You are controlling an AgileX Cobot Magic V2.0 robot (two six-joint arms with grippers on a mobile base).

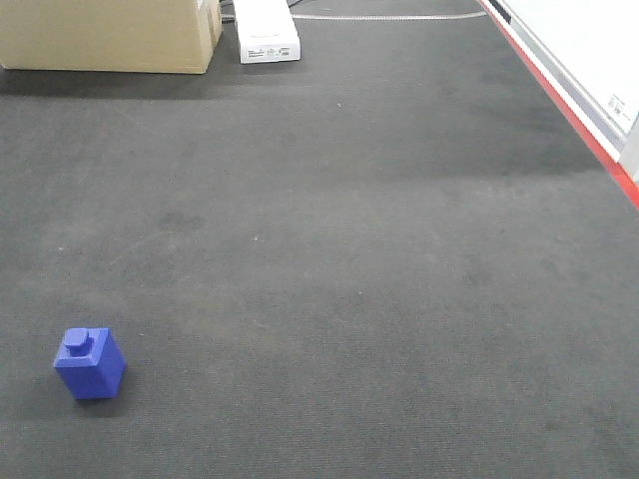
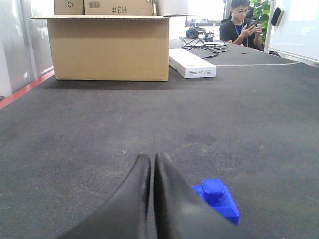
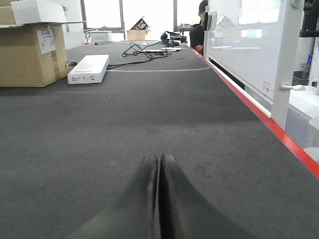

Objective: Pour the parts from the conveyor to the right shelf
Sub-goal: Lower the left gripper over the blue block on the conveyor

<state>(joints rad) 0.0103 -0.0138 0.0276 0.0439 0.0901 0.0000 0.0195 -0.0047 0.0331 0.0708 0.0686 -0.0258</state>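
toward the near left corner of the conveyor (image 1: 379, 220) sits the blue block (image 1: 90, 364), upright, just beside the left gripper (image 2: 152, 167). both it and the right gripper (image 3: 159, 164) are pressed closed, empty. block looks light, rigid, smooth: pinch its flat opposite sides.

Front view down onto conveyor (image 1: 349, 249), wrist views low, sharing cardboard box (image 2: 109, 47)

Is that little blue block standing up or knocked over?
Upright. The blue block sits flat on the grey belt, with its stud on top pointing up.
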